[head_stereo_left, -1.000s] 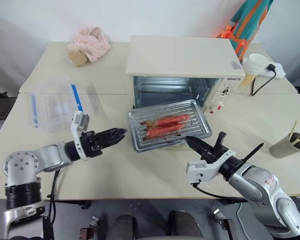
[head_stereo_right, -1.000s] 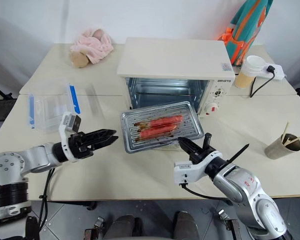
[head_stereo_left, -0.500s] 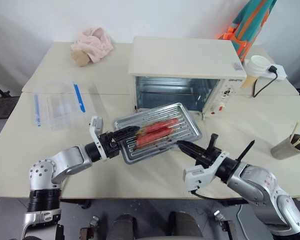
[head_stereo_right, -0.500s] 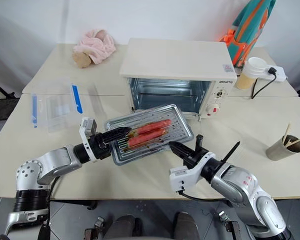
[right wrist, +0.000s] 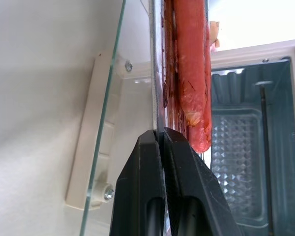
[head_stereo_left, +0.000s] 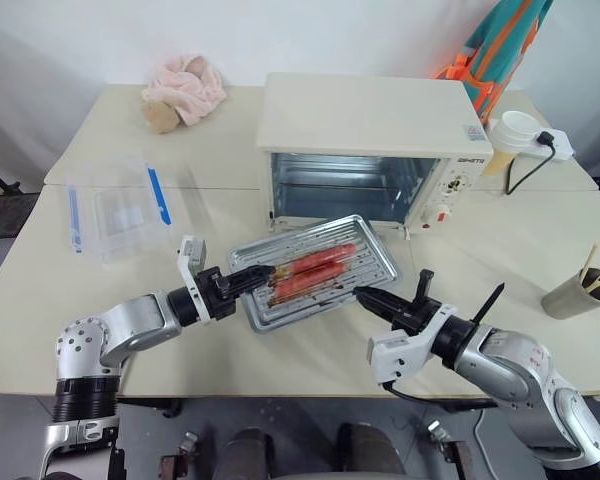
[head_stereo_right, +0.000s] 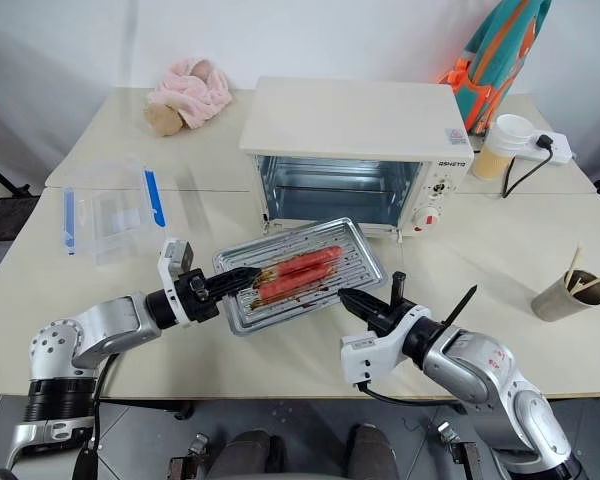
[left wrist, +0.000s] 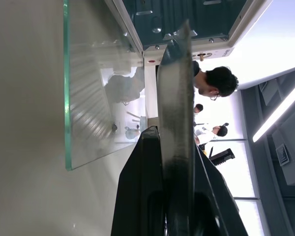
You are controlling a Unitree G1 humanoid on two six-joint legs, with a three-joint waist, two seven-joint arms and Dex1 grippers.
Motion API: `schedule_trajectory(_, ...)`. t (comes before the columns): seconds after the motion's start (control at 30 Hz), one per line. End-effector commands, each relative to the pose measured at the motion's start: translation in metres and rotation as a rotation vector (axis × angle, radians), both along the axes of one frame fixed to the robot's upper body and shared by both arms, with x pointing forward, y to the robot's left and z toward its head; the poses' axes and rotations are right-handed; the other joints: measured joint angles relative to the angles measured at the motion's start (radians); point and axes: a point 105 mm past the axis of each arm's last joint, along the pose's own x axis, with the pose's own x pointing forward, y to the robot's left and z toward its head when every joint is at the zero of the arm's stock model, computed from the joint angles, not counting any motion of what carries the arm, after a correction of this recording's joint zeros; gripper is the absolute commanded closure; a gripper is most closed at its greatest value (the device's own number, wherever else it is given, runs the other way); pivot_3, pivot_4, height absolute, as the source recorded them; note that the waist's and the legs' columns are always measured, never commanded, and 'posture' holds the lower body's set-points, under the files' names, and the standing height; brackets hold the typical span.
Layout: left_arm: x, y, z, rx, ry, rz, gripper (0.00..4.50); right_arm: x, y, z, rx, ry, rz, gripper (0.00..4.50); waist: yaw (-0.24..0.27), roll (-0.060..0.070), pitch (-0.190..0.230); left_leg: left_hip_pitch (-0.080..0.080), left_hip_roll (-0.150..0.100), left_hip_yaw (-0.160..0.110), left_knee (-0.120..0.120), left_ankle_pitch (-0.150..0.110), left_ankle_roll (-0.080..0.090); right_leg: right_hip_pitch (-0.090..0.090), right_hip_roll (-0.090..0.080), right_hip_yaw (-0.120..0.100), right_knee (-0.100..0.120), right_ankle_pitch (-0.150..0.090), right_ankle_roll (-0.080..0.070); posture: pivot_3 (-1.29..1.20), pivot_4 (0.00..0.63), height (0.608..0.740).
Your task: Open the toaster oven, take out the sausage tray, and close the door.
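the sausage tray [head_stereo_left: 315, 270] hangs in front of the toaster oven [head_stereo_left: 370, 150], above the lowered glass door [left wrist: 96, 83], gripped at both ends. the left gripper [head_stereo_left: 262, 272] pinches its left rim, the black fingers [left wrist: 147, 187] clamped on the metal edge; the right gripper [head_stereo_left: 365, 295] is nipped tight on the right rim, fingers [right wrist: 147, 196] nearly touching. red sausages [right wrist: 189, 73] lie along the tray, their far ends cut off in the right wrist view. the door is barely discernible under the tray from the head camera, and its handle [right wrist: 86, 157] shows through the glass.
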Motion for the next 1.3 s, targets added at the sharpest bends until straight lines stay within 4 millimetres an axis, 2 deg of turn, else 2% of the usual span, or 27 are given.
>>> schedule_trajectory(0.03,-0.001,0.002,0.013,-0.063,-0.043,-0.016,4.5,0.0,-0.002,0.022,0.065,-0.045,0.008,3.78,0.0,0.0,0.0,0.0,0.0,0.0,0.0,0.0,0.0,0.0,0.0,0.0,0.0,0.0,0.0,0.0,0.15,0.74)
schedule_trajectory(0.2,0.005,0.013,0.021,-0.096,-0.062,0.017,4.5,-0.002,-0.013,0.029,0.077,-0.042,0.027,2.18,0.001,0.0,0.0,0.0,0.0,0.0,0.0,0.0,0.0,0.0,0.0,0.0,-0.001,0.0,0.0,0.0,0.15,0.74)
schedule_trajectory(0.33,0.006,0.032,0.036,-0.13,-0.104,0.007,4.5,-0.01,-0.032,0.023,0.141,0.099,0.048,0.84,0.004,0.0,0.0,-0.001,0.0,0.0,0.0,0.0,0.0,0.001,0.0,0.0,-0.003,0.0,0.0,0.0,0.15,0.74)
schedule_trajectory(0.47,-0.008,0.051,0.046,-0.105,-0.126,-0.081,4.5,-0.022,-0.049,0.016,0.23,0.248,0.068,0.84,0.001,0.0,0.0,-0.003,0.0,0.001,-0.001,0.0,0.0,0.0,0.001,-0.001,-0.005,0.0,0.0,0.0,0.15,0.74)
schedule_trajectory(0.53,-0.02,0.068,0.049,-0.085,-0.11,-0.121,4.5,-0.024,-0.062,0.011,0.303,0.349,0.042,0.84,-0.003,0.0,0.0,-0.003,0.0,0.0,-0.002,0.0,0.0,0.0,0.001,-0.001,-0.005,0.0,0.0,0.0,0.15,0.74)
schedule_trajectory(0.63,-0.035,0.09,0.05,-0.048,-0.061,-0.137,4.5,-0.018,-0.087,0.006,0.391,0.423,-0.02,1.46,-0.006,-0.001,0.001,-0.002,0.001,0.0,-0.003,0.0,0.0,-0.001,0.001,-0.001,-0.005,0.0,0.0,0.0,0.15,0.74)
schedule_trajectory(0.8,-0.048,0.113,0.045,-0.024,0.004,-0.12,4.5,-0.002,-0.114,-0.003,0.423,0.462,-0.087,3.17,-0.002,0.0,0.001,-0.002,0.001,0.002,-0.002,0.0,0.001,-0.001,0.001,0.0,-0.006,0.0,-0.001,0.0,0.15,0.74)
schedule_trajectory(0.93,-0.055,0.124,0.039,-0.043,0.043,-0.101,4.5,0.006,-0.128,-0.03,0.423,0.583,-0.132,4.47,-0.003,0.0,0.001,-0.003,0.001,0.002,-0.003,0.0,0.0,-0.001,0.001,0.0,-0.006,0.0,-0.001,0.0,0.15,0.74)
schedule_trajectory(1.13,-0.071,0.128,0.03,-0.081,0.086,-0.109,4.5,0.028,-0.134,-0.048,0.429,0.634,-0.163,4.47,-0.011,0.003,0.003,-0.003,0.001,0.002,-0.003,0.0,0.0,-0.002,0.0,0.0,-0.005,0.0,-0.001,0.0,0.15,0.74)
schedule_trajectory(1.23,-0.071,0.151,0.028,-0.15,0.023,0.064,4.5,0.042,-0.121,-0.047,0.467,0.662,-0.117,4.47,-0.029,0.003,0.003,-0.003,0.002,0.002,-0.003,0.0,0.0,-0.002,0.0,0.0,-0.005,0.0,-0.001,0.0,0.15,0.74)
schedule_trajectory(1.3,-0.077,0.158,0.026,-0.181,-0.006,0.131,4.5,0.046,-0.116,-0.044,0.489,0.66,-0.092,4.47,-0.03,0.004,0.003,-0.003,0.004,0.0,-0.003,0.0,0.0,-0.002,0.0,0.0,-0.004,-0.001,-0.001,0.0,0.15,0.74)
